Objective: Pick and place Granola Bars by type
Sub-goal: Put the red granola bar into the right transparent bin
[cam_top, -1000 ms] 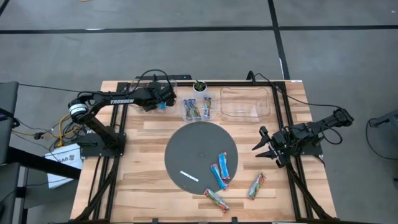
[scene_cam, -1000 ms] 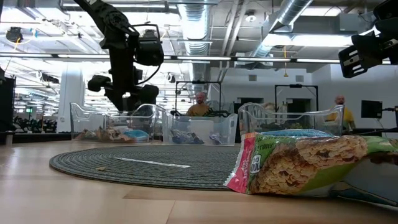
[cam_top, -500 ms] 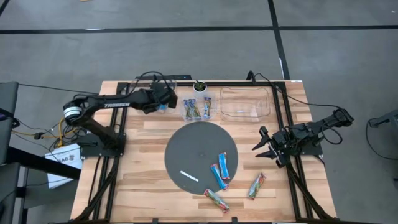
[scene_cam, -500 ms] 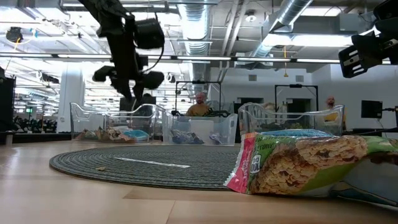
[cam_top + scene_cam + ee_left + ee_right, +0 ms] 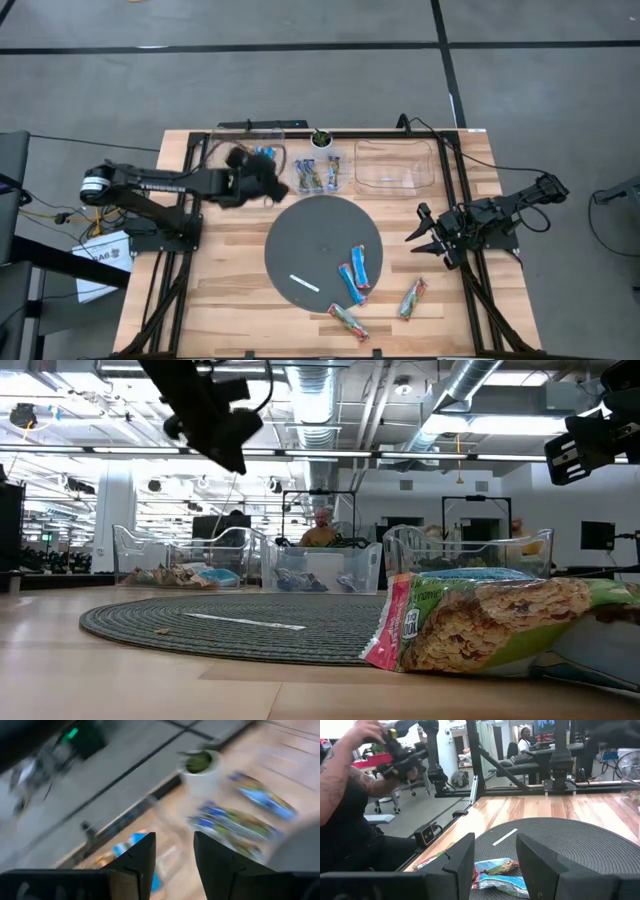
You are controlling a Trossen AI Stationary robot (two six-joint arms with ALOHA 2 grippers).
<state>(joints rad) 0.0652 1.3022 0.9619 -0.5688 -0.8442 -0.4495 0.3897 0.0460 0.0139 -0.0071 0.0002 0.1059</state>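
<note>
1. Our left tool [image 5: 268, 184] hangs in the air just past the edge of the round dark grey mat [image 5: 322, 225], beside the clear plastic bins at the back of the wooden desk [image 5: 230, 300]. Its two dark fingers [image 5: 140, 857] are spread apart with nothing between them. We think it is empty because it is heading for another bar.

2. The left clear bin [image 5: 262, 155] holds bright blue bars and the middle clear bin [image 5: 318, 175] holds dark blue ones, so each kind has its own box. The right clear bin [image 5: 396, 165] looks empty from above.

3. Two shiny blue wrapped granola bars [image 5: 355, 272] lie side by side on the mat. Two green and orange wrapped bars [image 5: 412, 298] lie on the bare wood near the front edge. These four are not yet sorted.

4. A thin white strip [image 5: 304, 283] lies on the mat too. It is not a bar, so we leave it.

5. Our right tool [image 5: 428, 238] waits raised by the right side of the desk, fingers spread and empty, pointing at the mat.

6. The green and orange bars lie closer to the right tool, so it may suit them better.
</note>
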